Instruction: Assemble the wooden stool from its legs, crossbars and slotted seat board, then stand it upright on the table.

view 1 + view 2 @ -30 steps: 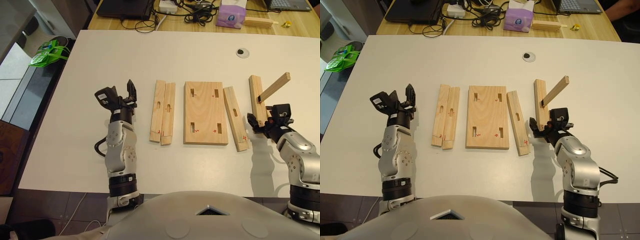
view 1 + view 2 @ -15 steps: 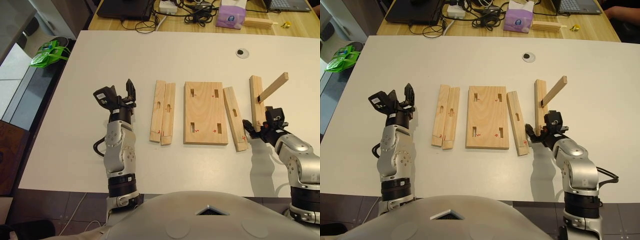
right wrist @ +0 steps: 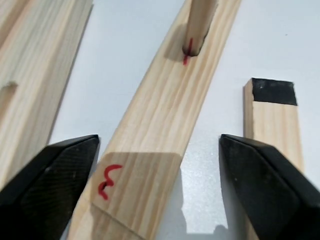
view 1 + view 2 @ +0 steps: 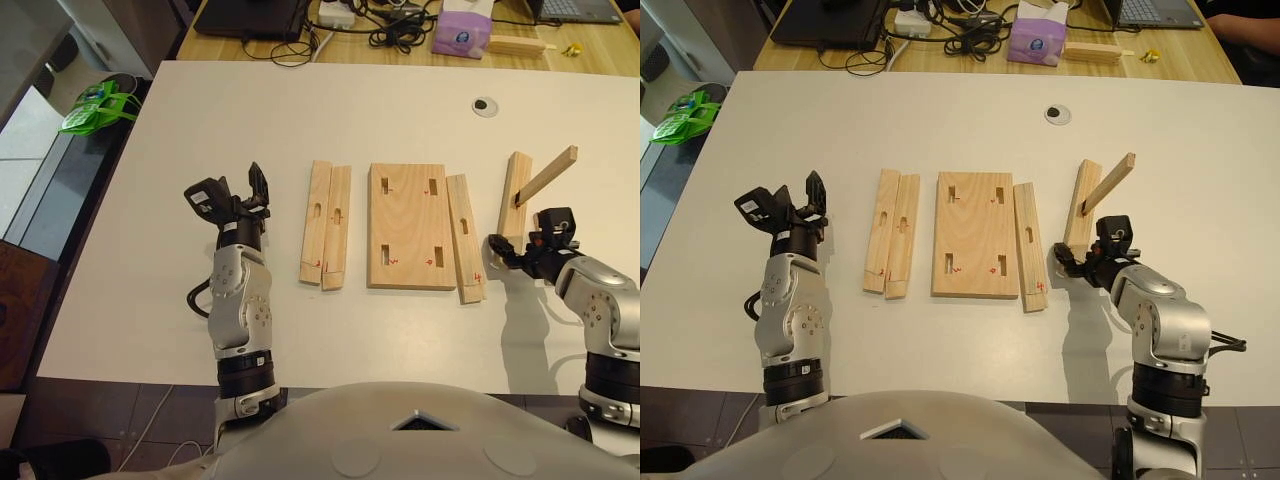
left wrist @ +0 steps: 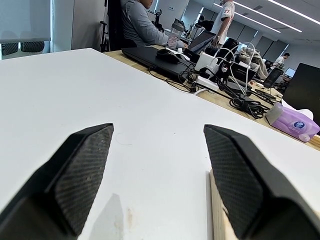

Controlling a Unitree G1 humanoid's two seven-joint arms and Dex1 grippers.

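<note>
right gripper (image 3: 159,150): jaws open astride end of pale slotted wooden leg (image 3: 167,112) carrying tilted wooden crossbar (image 4: 548,175); left gripper (image 5: 157,137): jaws open over white worktop (image 5: 75,90).

We see bright, even overhead light on the white table (image 4: 300,100); ceiling strip lights (image 5: 260,10) glow far back; wood pieces (image 4: 405,225) cast only short soft shadows.

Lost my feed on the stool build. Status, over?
Left gripper open, beside the paired legs. Right gripper open, either side of the near end of the leg with crossbar plugged in. Seat board flat, unassembled. No obstruction seen.
</note>
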